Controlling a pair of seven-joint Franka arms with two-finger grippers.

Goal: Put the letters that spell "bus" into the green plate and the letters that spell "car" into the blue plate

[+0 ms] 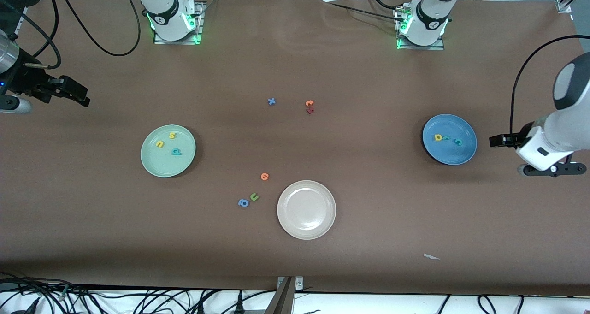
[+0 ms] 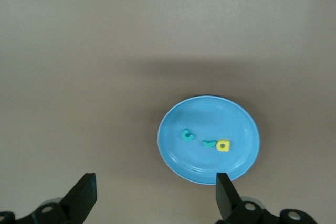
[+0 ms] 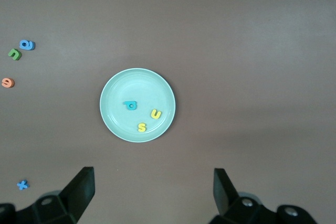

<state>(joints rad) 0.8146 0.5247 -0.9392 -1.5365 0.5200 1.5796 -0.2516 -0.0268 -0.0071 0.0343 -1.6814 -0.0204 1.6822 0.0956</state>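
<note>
- Although apparently done carrying, found the left gripper (image 1: 495, 140) with fingers spread wide and nothing between them, up over bare table at the left arm's end, just beside the round medium-blue plate (image 1: 449, 158); judged to be still drawing back from the dish.
- Seen lying flat in that blue plate: a blocky yellow foam letter (image 1: 438, 138), a small teal foam letter (image 1: 446, 139) touching or nearly touching it, and a second teal foam letter (image 1: 457, 141) just beside; taken together as "car", so counted as filled.
- Found the right gripper (image 1: 82, 96) likewise wide open and empty, up over bare table at the right arm's end, well apart from the round pale mint-green plate (image 1: 150, 165); probably waiting.
- Seen spread apart in the green plate: a yellow foam "s" (image 1: 172, 135), a yellow foam "u" (image 1: 160, 144) and a teal foam "b" (image 1: 176, 151); read as "bus", complete.
- Left on the brown table, rightly it seems, as spare letters: a blue foam cross (image 1: 272, 101), an orange foam letter (image 1: 309, 103) touching a red one (image 1: 310, 110), and, nearer the camera, a rounded orange letter (image 1: 264, 176), a green foam "u" (image 1: 254, 197) and a rounded blue letter (image 1: 243, 203).
- Nothing in the round cream-white plate (image 1: 306, 210), nearest the camera; not wanted by the task.
</note>
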